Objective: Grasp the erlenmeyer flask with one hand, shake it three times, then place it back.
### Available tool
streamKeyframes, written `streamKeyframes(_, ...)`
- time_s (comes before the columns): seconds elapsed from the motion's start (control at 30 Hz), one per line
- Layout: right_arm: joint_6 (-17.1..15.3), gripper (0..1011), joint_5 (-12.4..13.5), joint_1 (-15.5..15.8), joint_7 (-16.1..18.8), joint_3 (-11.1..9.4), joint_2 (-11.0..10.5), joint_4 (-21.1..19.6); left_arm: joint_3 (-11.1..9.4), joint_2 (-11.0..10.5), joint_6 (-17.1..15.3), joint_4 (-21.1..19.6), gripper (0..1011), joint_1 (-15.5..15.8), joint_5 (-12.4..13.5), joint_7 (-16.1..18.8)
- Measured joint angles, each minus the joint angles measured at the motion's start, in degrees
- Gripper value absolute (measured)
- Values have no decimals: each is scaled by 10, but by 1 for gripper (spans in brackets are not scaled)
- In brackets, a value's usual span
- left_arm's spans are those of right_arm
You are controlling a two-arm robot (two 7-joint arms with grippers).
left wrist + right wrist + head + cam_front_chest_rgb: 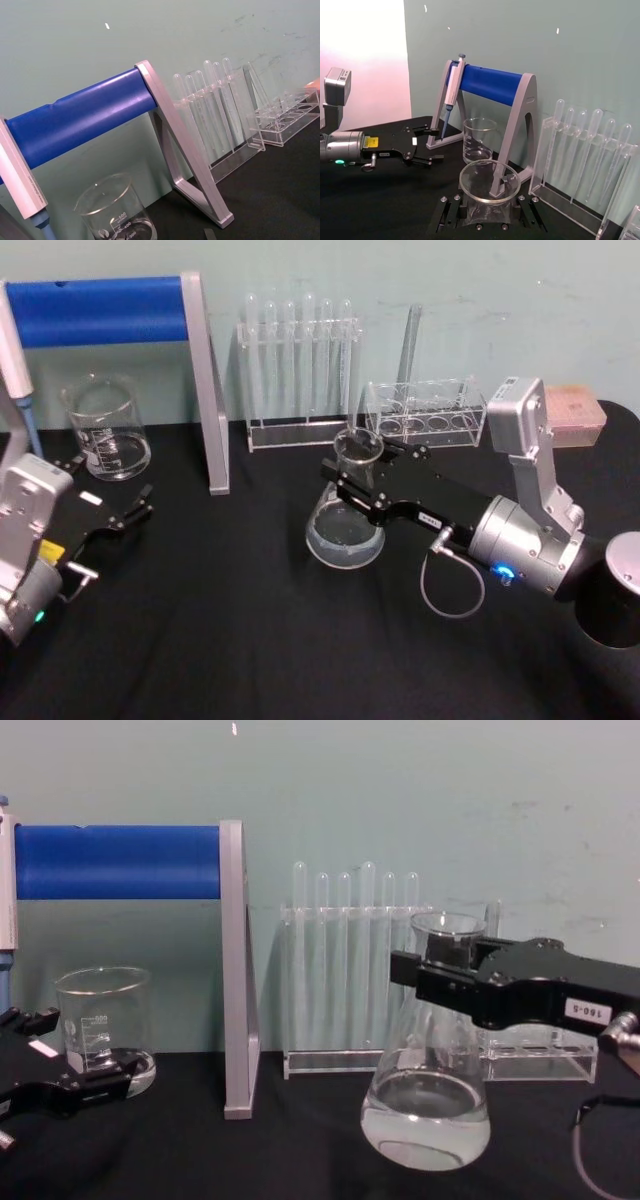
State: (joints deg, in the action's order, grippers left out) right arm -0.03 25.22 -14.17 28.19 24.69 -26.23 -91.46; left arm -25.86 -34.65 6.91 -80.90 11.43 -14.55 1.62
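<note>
1. Head view: the erlenmeyer flask (345, 525) stands mid-table (250, 650), its long axis near upright. The right claw (352, 483) reaches in level from the robot's right and is clenched on its neck, just under the rim. The left claw (112, 502) lies released and empty, well apart on the left.
2. Left wrist view: the beaker (115, 212) and the blue-barred stand (80, 117) are what the parked left arm faces.
3. Right wrist view: the flask's rim sits between the right claw's jaws.
4. Chest view: the jaws cross the neck at right angles, with liquid pooled in the wide base. Whether the base touches the table, I cannot tell. The shake likely turns on this crosswise neck grip holding.
</note>
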Motion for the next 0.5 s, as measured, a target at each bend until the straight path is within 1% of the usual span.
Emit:
streamKeyframes(0.3,-4,450,-16,4,-13,7,5,-8,0,0,0,0,1001,0,0,0)
streamKeyframes(0.5,-17,450,-36,11,-25,23,15,-22,0,0,0,0,1001,0,0,0)
